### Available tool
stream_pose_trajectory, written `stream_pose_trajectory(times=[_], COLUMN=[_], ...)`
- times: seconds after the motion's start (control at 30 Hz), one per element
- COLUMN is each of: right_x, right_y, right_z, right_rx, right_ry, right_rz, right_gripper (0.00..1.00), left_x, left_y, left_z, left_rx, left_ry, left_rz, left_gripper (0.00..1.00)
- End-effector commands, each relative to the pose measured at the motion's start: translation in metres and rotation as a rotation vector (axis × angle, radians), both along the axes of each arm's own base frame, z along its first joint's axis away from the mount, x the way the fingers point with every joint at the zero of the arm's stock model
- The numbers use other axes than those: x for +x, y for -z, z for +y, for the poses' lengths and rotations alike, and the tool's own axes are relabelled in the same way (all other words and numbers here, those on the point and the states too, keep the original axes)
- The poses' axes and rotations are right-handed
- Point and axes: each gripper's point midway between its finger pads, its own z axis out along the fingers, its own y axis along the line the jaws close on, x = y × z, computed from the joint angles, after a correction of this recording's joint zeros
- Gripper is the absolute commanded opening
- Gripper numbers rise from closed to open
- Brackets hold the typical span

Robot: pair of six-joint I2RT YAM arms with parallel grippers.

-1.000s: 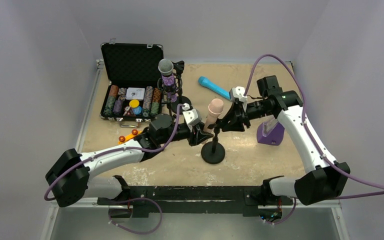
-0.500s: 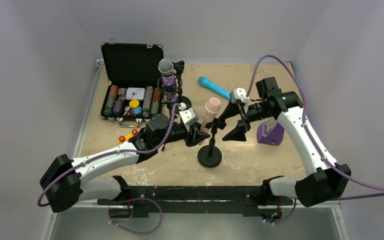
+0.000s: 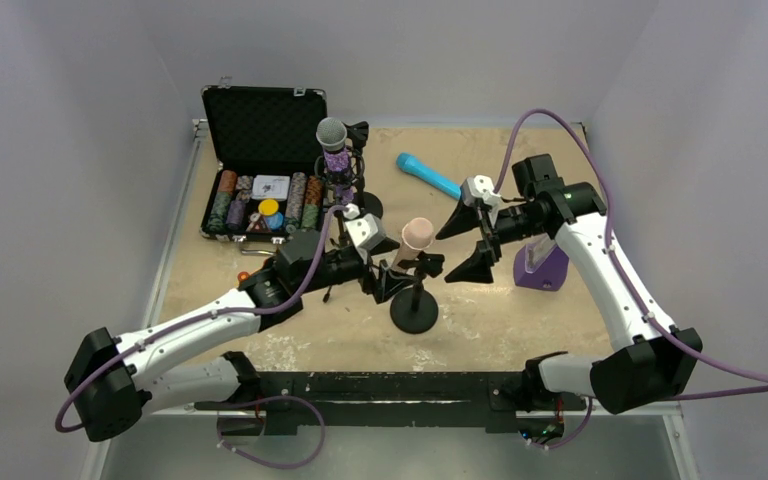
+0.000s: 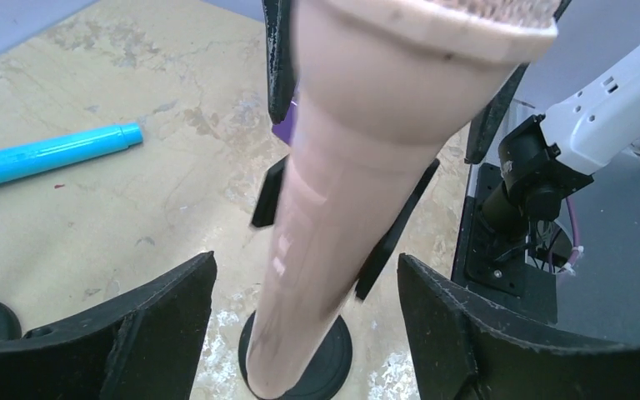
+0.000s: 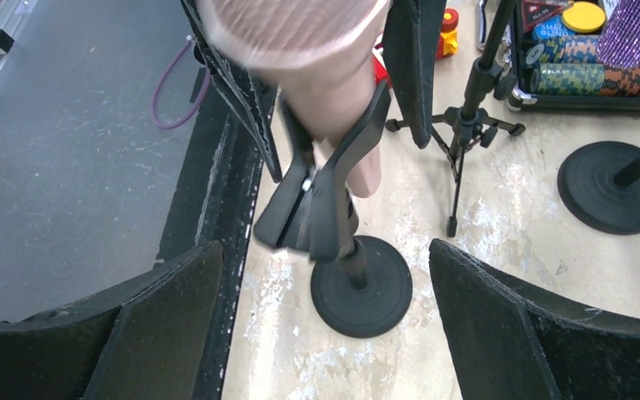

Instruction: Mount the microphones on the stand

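- A pale pink stick microphone (image 3: 415, 240), one colour from its ribbed head down to its tapered handle, is sitting in the black forked clip (image 5: 333, 192) of a black stand with a round flat base (image 3: 414, 313), near the middle of the beige mottled desk (image 3: 520, 320).
- It is leaning rather than standing straight. In the right wrist view the clip's prongs are hugging its lower body and the handle end is poking out below them.
- The left end effector (image 4: 304, 267) is hanging with its jaws spread on either side of the pink handle. Desk is showing through the gap on each side, so it is gripping nothing.
- The right end effector (image 3: 463, 245) is hovering just right of the pink head, its jaws gaping wide and clear of the microphone.
- A glittery purple microphone with a silver mesh head (image 3: 336, 155) is standing upright on a second stand, beside an open black case of poker chips (image 3: 260, 130).
- A bright blue microphone (image 3: 428, 176) is lying flat on the desk towards the back, well apart from both stands.
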Motion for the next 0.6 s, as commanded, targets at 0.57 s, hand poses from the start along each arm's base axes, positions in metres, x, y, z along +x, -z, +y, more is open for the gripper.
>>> stream_pose_trajectory(times=[0.57], right_x=[-0.005], right_y=[-0.021], right_z=[0.027], right_rx=[0.003], right_ry=[0.003], right_rz=[-0.046], right_gripper=[0.99], left_x=[-0.024], left_y=[0.010], left_z=[0.116], left_rx=[0.017], left_ry=[-0.332], left_rz=[0.035], left_gripper=[0.95])
